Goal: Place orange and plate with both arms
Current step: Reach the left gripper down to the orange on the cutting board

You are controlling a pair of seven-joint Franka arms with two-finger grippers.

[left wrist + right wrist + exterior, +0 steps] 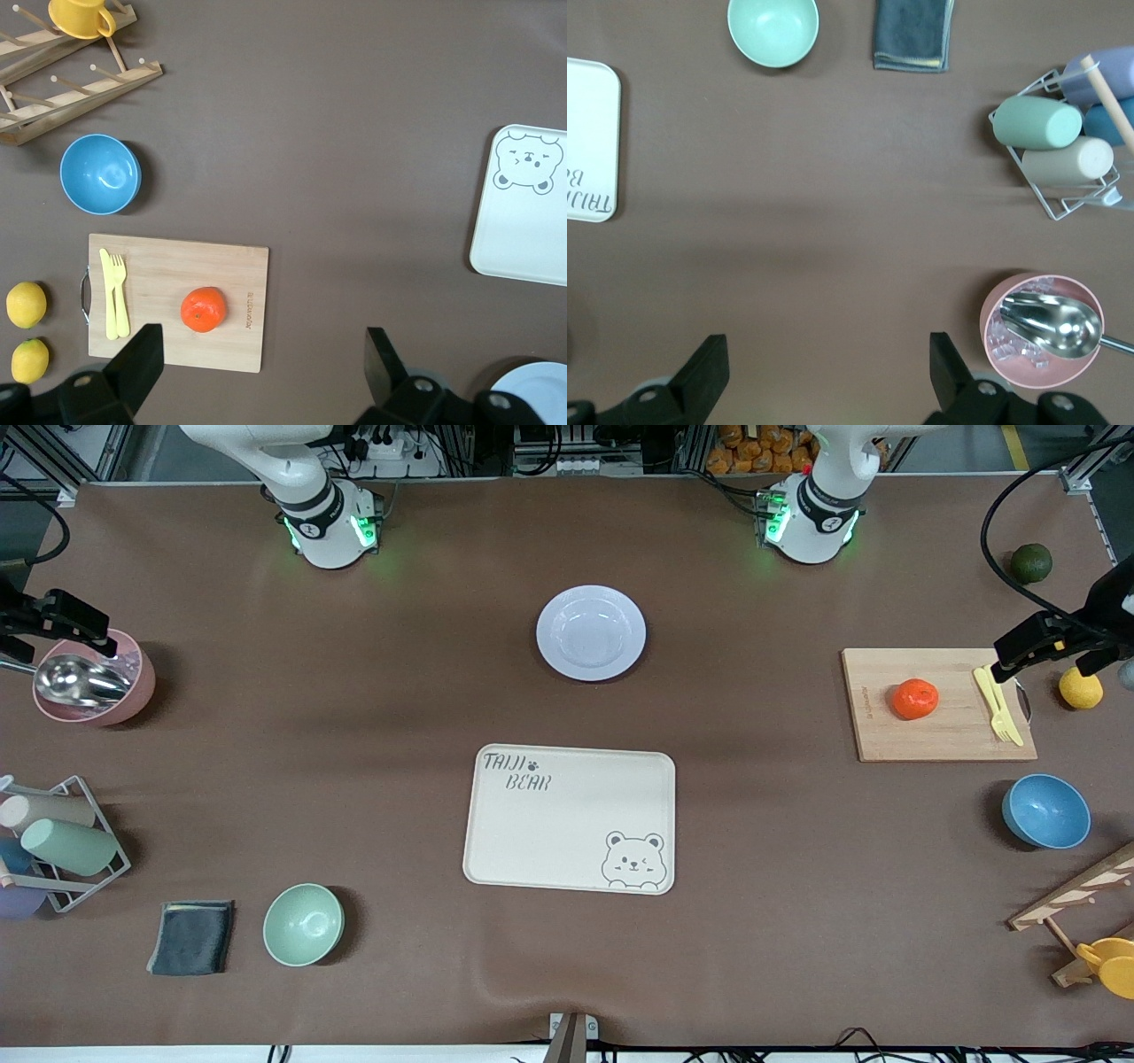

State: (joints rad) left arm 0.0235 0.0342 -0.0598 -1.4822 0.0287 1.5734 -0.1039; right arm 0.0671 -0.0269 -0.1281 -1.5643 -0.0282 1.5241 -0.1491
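The orange (915, 698) lies on a wooden cutting board (939, 735) toward the left arm's end of the table. It also shows in the left wrist view (204, 309). The lavender-white plate (591, 633) stands empty mid-table, near the robots' bases; its edge shows in the left wrist view (542, 390). My left gripper (1036, 642) is open and empty, up in the air over the cutting board's end; its jaws (263, 367) stand wide apart. My right gripper (66, 622) is open and empty, up over the pink bowl; its jaws (828, 372) stand over bare table.
The cream bear tray (570, 817) lies mid-table, nearer the camera than the plate. A yellow fork (998, 704) is on the board. Also on the table are a lemon (1081, 688), dark green fruit (1031, 563), blue bowl (1046, 811), mint bowl (303, 924), pink bowl (133, 686) and cup rack (53, 850).
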